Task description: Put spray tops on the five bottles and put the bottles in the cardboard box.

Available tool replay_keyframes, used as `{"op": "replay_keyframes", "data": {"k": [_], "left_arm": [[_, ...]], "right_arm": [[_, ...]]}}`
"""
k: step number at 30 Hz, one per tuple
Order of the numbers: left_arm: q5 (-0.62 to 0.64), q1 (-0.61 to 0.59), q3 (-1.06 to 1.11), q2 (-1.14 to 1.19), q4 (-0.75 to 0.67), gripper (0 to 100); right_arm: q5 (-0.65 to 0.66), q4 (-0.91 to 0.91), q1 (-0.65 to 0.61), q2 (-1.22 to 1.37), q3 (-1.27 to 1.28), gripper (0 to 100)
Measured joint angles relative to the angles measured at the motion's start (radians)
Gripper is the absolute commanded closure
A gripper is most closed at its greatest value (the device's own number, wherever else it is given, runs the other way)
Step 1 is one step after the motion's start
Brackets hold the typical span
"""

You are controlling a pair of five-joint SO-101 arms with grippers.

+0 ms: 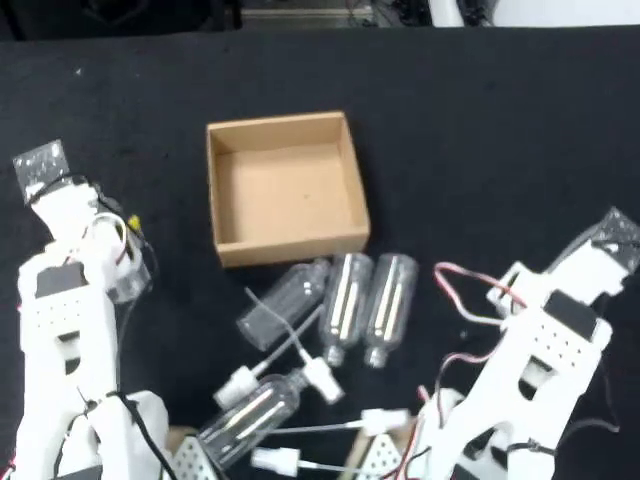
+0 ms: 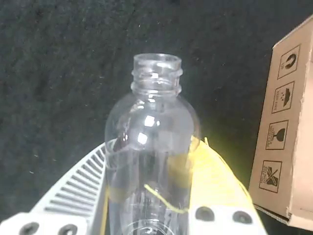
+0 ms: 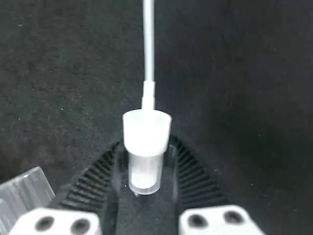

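My left gripper [image 2: 152, 149] is shut on a clear uncapped bottle [image 2: 154, 127], held between a white and a yellow finger just left of the cardboard box [image 1: 287, 186]; from above the gripper [image 1: 127, 268] shows there too. My right gripper [image 3: 145, 149] is shut on a white spray top [image 3: 145, 142], whose thin tube points away over the black table. From above that spray top [image 1: 385, 420] sits to the right of the bottles. Three bare bottles [image 1: 345, 300] lie in front of the box. A further bottle [image 1: 250, 408] lies nearer the front.
Loose spray tops [image 1: 240, 385] [image 1: 276, 460] [image 1: 321, 378] with long tubes lie among the bottles at the front centre. The open box is empty inside. Black cloth covers the table [image 1: 480, 150], bare at the back and right. Both arm bases stand along the front edge.
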Motion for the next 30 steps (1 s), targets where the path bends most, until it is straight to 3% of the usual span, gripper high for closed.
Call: {"op": "replay_keyframes", "data": {"k": [3,6,11,14,21,26,30], "left_arm": [[0.06,0.003,0.071,0.0,-0.06,97],[0.087,0.003,0.11,0.0,-0.107,97],[0.094,0.003,0.153,0.0,-0.133,97],[0.094,0.003,0.17,0.0,-0.133,97],[0.094,0.003,0.172,0.0,-0.133,97],[0.094,0.003,0.172,0.0,-0.133,97],[0.094,0.003,0.172,0.0,-0.133,97]], "right_arm": [[-0.04,0.0,0.0,0.0,0.002,68.0],[-0.037,0.054,0.0,0.0,-0.026,70.6],[0.187,0.186,0.0,0.011,-0.198,77.8],[0.423,0.232,0.0,0.1,-0.301,78.3],[1.158,0.261,0.028,0.408,-0.417,78.2],[1.657,0.279,0.087,0.43,-0.417,73.4],[1.912,0.261,0.103,0.434,-0.413,66.3]]}}
